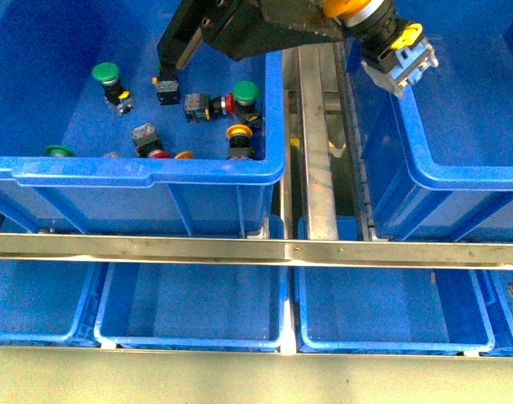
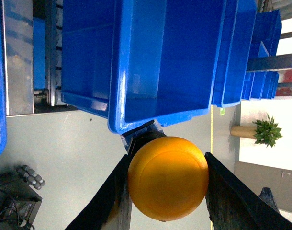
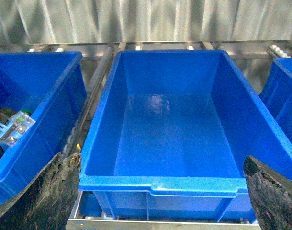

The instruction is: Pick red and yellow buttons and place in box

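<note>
Left end effector (image 2: 168, 189) is pinching one yellow button (image 1: 383, 34), with a finger against each side of the domed cap in the left wrist view. In the front view the held button sits tilted at the left rim of the box (image 1: 467, 126), grey body pointing toward the box interior, clear of the floor of the box. Right end effector (image 3: 158, 167) has its fingers spread wide and faces the box across one short wall. The left crate (image 1: 21, 172) holds the rest: a red-capped button (image 1: 228, 103) lying on its side, a yellow-capped button (image 1: 239, 135) near the right wall, and green-capped switches (image 1: 106, 74) standing upright. More caps sit at the near wall, partly hidden by the rim. A metal rail (image 1: 240, 249) crosses in front, with shallow trays (image 1: 189, 311) below it.
</note>
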